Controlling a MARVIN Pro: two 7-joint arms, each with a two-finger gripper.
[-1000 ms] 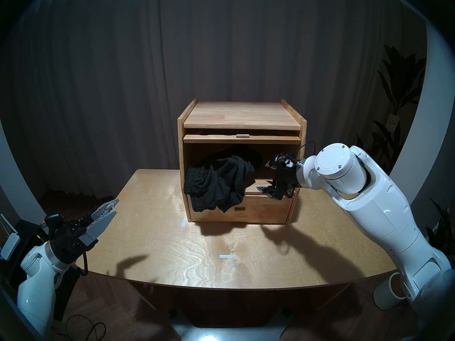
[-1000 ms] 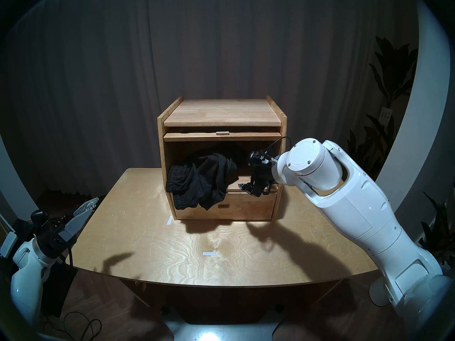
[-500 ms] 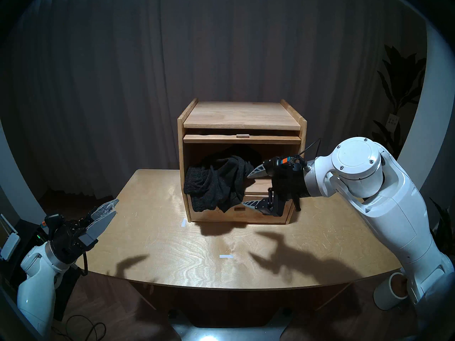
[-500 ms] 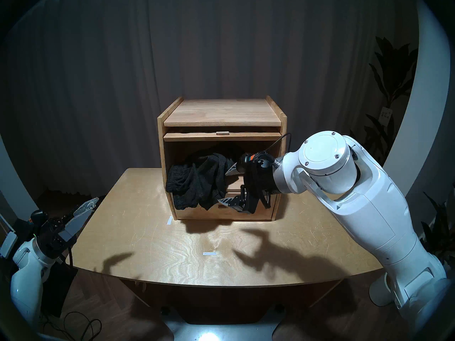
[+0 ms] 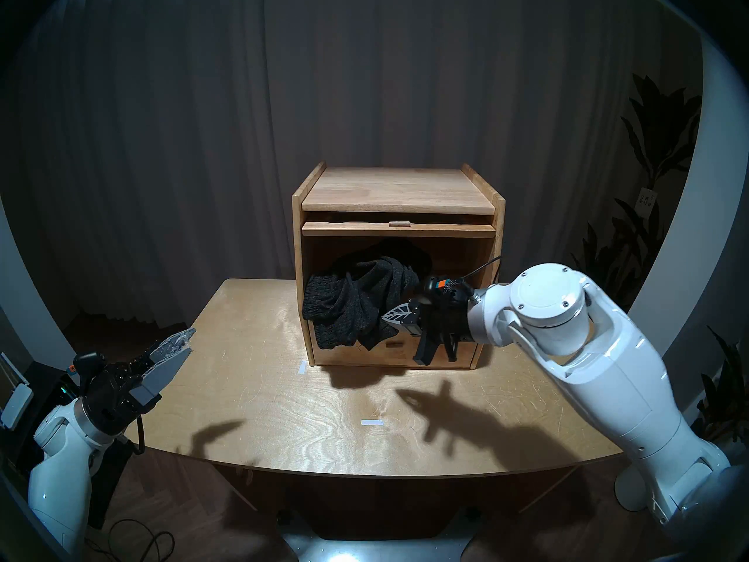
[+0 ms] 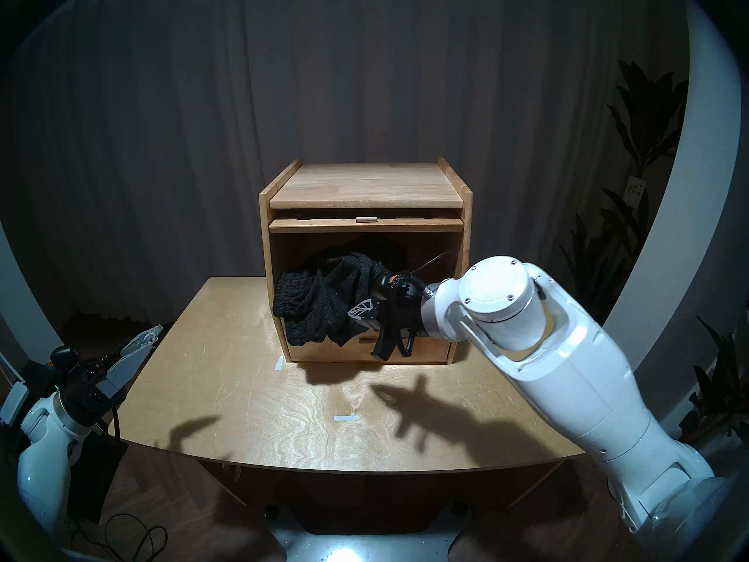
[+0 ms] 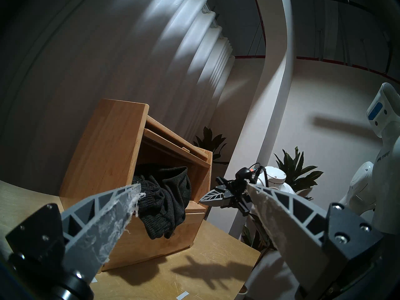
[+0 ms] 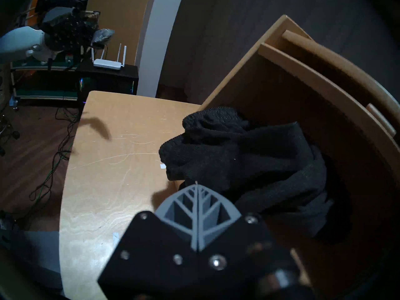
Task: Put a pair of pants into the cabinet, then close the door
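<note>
On top of the wooden table (image 5: 251,387), toward its far edge, the cabinet (image 5: 397,192) is seen w/ its upper compartment open; the door (image 5: 399,228) is seen edge-on, lifted flat under the top board. The pair of pants (image 5: 356,305) is bunched in the compartment's left half, w/ the ribbed waistband and a fold draped over the front lip and hanging down across the drawer front (image 5: 437,354). From the head views the right gripper (image 5: 395,314) is seen pressed closed, fingers together in one leaf-shaped tip, held right at the hanging fabric's right edge, in front of the drawer; no cloth is seen pinched between them, and whether the tip touches the fabric can't be told. That is confirmed by the right wrist view, where the right gripper (image 8: 197,197) is shown w/ both fingers meeting along a centre seam, and the pants (image 8: 249,163) lie just beyond the tip. Also in that view are a white router (image 8: 107,63) and floor cables shown, past the table's left side. The left gripper (image 5: 174,346) is kept well apart from the cabinet, off the table's left corner, jaws spread wide and empty. In the left wrist view the left-side fingers (image 7: 104,217) are seen coated w/ frayed clear film, a detail hardly readable from the head. A potted plant (image 5: 648,151) is visible at far right.
</note>
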